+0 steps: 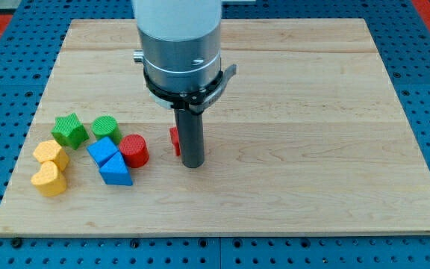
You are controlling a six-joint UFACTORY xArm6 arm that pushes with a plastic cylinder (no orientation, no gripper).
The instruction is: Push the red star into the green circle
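Red star mostly hidden behind my tip, touching it, green circle well left.

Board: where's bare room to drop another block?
Free: everything to the view's right of my tip, plus the top strip of the board. Crowded: view's lower left, green star, green circle, red cylinder. Red star mostly hidden behind the rod.

pale wood board; two green blocks, two yellow blocks, two blue blocks, a red cylinder, a red star, dark rod.
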